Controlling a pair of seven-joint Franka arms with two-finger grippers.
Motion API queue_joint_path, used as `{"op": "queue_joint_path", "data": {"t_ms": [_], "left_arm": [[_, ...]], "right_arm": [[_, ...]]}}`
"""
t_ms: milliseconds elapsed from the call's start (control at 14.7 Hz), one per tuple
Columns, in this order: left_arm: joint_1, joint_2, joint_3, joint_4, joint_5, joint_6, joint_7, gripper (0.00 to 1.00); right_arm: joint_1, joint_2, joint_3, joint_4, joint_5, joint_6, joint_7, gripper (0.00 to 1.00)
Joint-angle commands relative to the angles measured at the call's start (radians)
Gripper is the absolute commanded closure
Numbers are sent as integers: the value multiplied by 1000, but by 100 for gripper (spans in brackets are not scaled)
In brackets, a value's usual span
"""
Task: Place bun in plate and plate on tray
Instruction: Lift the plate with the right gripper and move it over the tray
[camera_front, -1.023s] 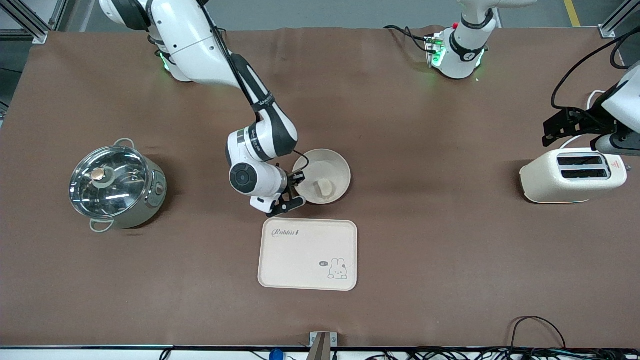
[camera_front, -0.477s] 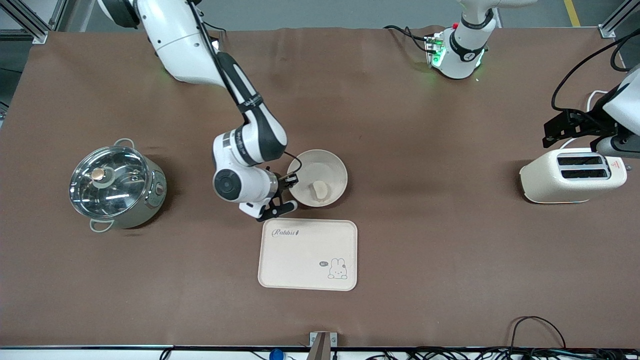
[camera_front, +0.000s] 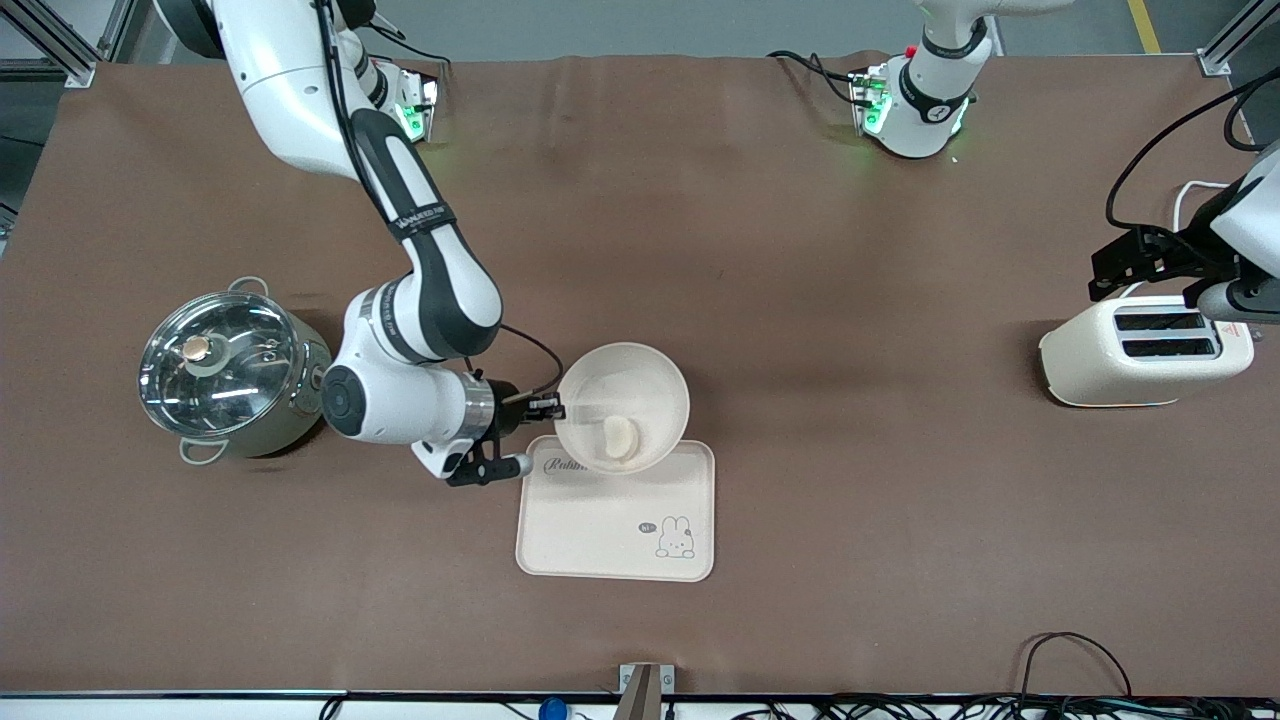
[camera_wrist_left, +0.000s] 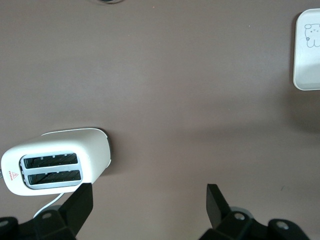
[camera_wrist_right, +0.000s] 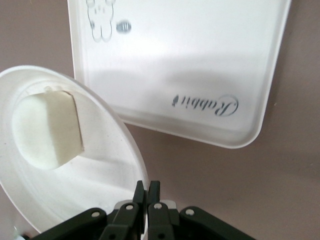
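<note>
The round cream plate (camera_front: 640, 385) hangs in the air, tilted, over the tray's edge nearest the robots. The pale bun (camera_front: 619, 437) lies inside it; in the right wrist view the bun (camera_wrist_right: 47, 131) rests against the plate's wall (camera_wrist_right: 107, 165). My right gripper (camera_front: 552, 408) is shut on the plate's rim, its fingers pinching the rim in the right wrist view (camera_wrist_right: 147, 189). The cream tray (camera_front: 600, 535) with "Rabbit" lettering and a rabbit drawing lies flat below, also in the right wrist view (camera_wrist_right: 200, 60). My left gripper (camera_wrist_left: 147, 200) is open and empty, waiting above the table beside the toaster.
A white two-slot toaster (camera_front: 1145, 350) stands at the left arm's end of the table, also in the left wrist view (camera_wrist_left: 55, 160). A steel pot with a glass lid (camera_front: 232, 372) stands at the right arm's end, close to the right arm's wrist.
My right gripper has lifted the plate with the bun off the table and carried it toward the front camera, over the tray's edge. The left arm has barely moved.
</note>
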Motion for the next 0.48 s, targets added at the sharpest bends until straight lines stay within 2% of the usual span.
{"op": "queue_joint_path", "data": {"t_ms": [0,205,409], "left_arm": [[3,9,3,23,-17,15,8,0],[3,9,3,21,-16,25,15,0],[1,9,3,23,-17,25,11,0]], "right_arm": [[-27,69,11,102,26,67,78,100],[-18,152,14,164,27,197,124,100],[-10,254,14,263,27,244,208,100]]}}
